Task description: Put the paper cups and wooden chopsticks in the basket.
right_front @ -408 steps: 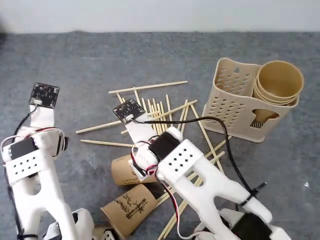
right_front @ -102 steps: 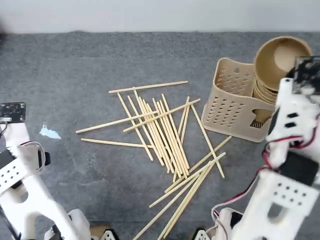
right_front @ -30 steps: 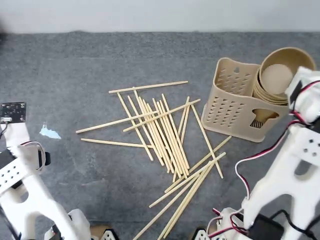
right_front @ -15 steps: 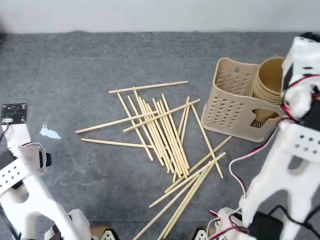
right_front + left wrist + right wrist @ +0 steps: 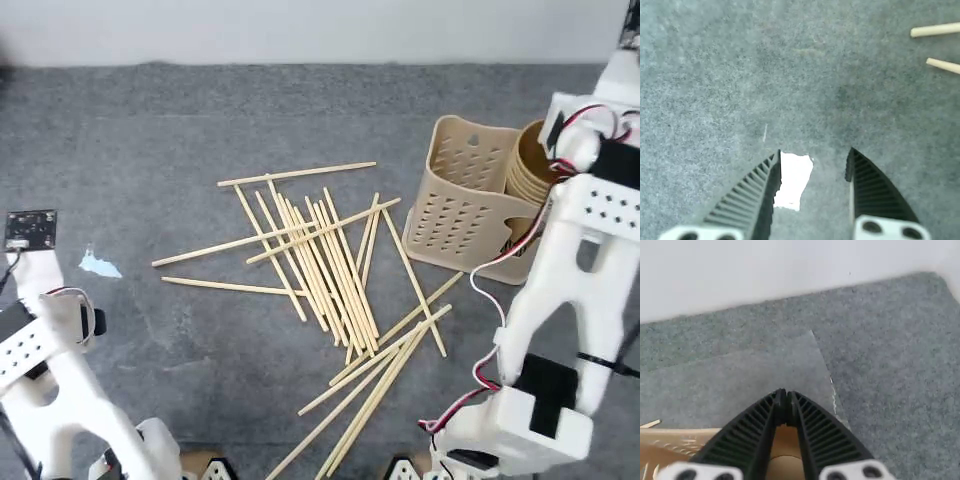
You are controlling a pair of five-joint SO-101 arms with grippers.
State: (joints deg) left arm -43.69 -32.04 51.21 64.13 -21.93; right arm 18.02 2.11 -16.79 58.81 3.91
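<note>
The basket (image 5: 470, 205) is beige, its walls patterned with rows of small holes; the paper cups (image 5: 528, 165) are tan and the chopsticks (image 5: 320, 265) pale wood. The mat (image 5: 200, 120) is mottled grey, with a pale blue scrap (image 5: 98, 265) at the left. Both arms, left (image 5: 50, 370) and right (image 5: 580, 270), are white with black parts.

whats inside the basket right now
A stack of paper cups sits in one compartment of the basket, on the side nearer the right arm, which covers most of the stack. The other compartment's upper walls look bare; its bottom is hidden.
</note>
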